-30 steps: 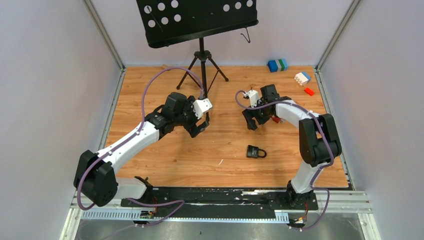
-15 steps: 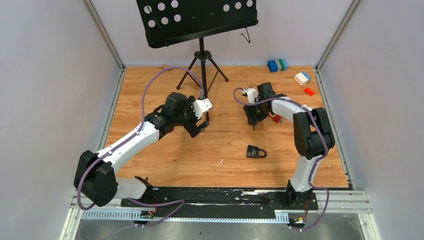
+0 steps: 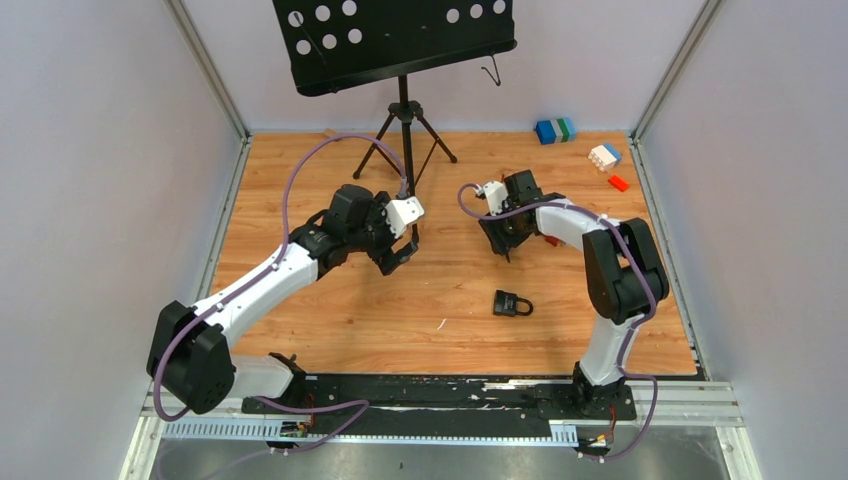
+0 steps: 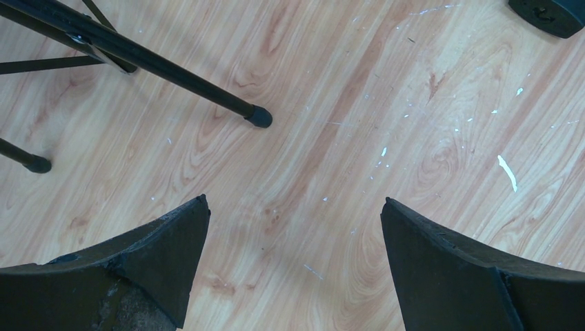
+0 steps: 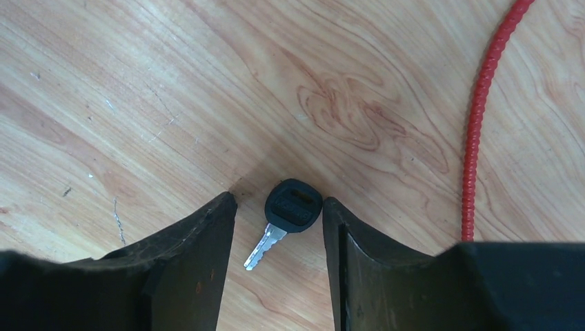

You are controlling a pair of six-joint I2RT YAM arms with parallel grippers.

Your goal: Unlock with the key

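Note:
A black padlock [image 3: 511, 303] lies on the wooden table in front of the right arm, apart from both grippers. The key [image 5: 284, 221], with a black head and a silver blade, lies flat on the table between my right gripper's [image 5: 279, 201] fingers; its head touches the right finger [image 5: 359, 255]. The right gripper [image 3: 503, 243] is open around the key, low over the table. The key is hidden in the top view. My left gripper [image 3: 403, 251] is open and empty over bare wood [image 4: 296, 207], left of the padlock.
A black music stand [image 3: 403, 110] stands at the back centre; one foot [image 4: 259, 117] is near the left gripper. A red coiled cord [image 5: 476, 124] lies right of the key. Toy bricks [image 3: 555, 130] sit at the back right.
The right gripper has shifted left. The left arm and the padlock have not moved.

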